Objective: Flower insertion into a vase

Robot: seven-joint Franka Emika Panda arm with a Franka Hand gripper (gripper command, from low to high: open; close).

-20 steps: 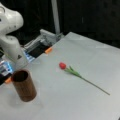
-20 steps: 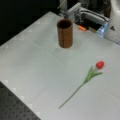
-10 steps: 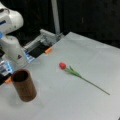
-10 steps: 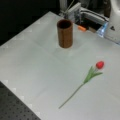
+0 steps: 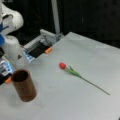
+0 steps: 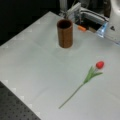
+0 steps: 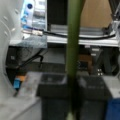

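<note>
The vase (image 5: 23, 85) (image 6: 65, 33) is a straight-sided reddish-brown cylinder with a wood-like, faintly streaked wall and a dark hollow inside. It stands upright on the pale grey bench (image 5: 87, 105) (image 6: 30, 65), near a front view's left and bottom in one picture and near a front view's top in the other. Nothing shows inside its mouth.

Well apart from it, a flower (image 5: 75, 73) (image 6: 90, 75) lies flat on the smooth matte bench. It has a rounded red bud (image 5: 62, 65) (image 6: 100, 64), narrow green leaves just below the bud, and a thin, straight stem tapering away from the vase.

In the wrist view the pincer (image 7: 72, 95) shows as two dark, blocky fingers (image 7: 52, 97) pressed in from either side on a green stem (image 7: 73, 50), which runs upright through the middle of the frame. The pincer is closed on that stem. This stem does not belong to the flower on the bench. The pincer itself does not show in either front view.

The arm's white, glossy, rounded body (image 5: 11, 47) (image 6: 115, 22) stands at the bench edge just behind the vase. Beside it run grey metal rails (image 5: 47, 37) (image 6: 85, 15) with a small orange tab (image 5: 48, 50) (image 6: 81, 28). A dark perforated board (image 6: 12, 107) borders the bench at a front view's bottom left.
</note>
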